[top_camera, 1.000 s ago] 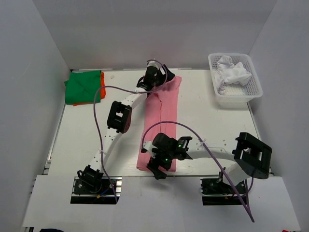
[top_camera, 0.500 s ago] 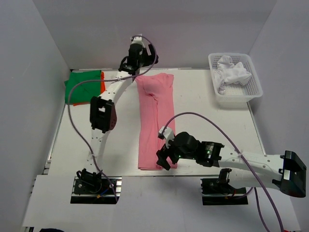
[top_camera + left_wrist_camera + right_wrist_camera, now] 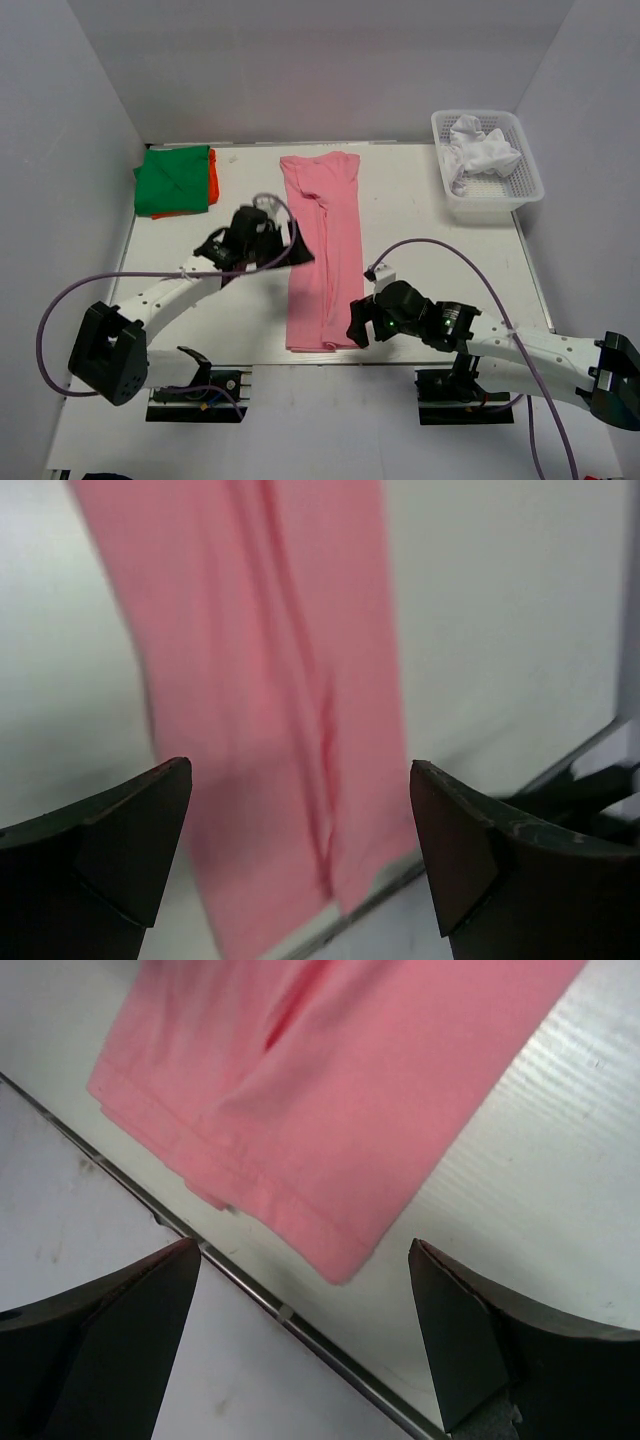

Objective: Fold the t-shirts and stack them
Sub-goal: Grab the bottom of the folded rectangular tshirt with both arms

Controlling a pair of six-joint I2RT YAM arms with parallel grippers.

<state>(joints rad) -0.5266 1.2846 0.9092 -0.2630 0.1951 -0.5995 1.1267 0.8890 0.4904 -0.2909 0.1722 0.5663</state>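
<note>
A pink t-shirt (image 3: 325,250) lies flat down the middle of the white table (image 3: 430,230). It is folded lengthwise into a long, narrow strip, with the collar end far from the arms and the hem end at the table's near edge. The left gripper (image 3: 296,250) hovers at the strip's left edge, about midway along it, jaws wide apart and holding nothing. The right gripper (image 3: 356,330) hangs just right of the strip's near hem, jaws likewise spread and empty. Well to the left of the pink shirt's collar end, a folded green t-shirt (image 3: 172,180) sits on an orange t-shirt (image 3: 213,172). Well to the right of that end, a white t-shirt (image 3: 480,148) lies crumpled in a mesh basket (image 3: 530,190).

The lengthwise fold looks done, so the crosswise fold appears to be next. That would call for both grippers to come down on the near hem corners, pinch every layer, and carry them toward the collar.

The orange shirt shows only as a sliver. The left wrist view is blurred. The right wrist view shows overlapping flaps at the hem, but the number of layers and where the sleeves lie cannot be made out.
</note>
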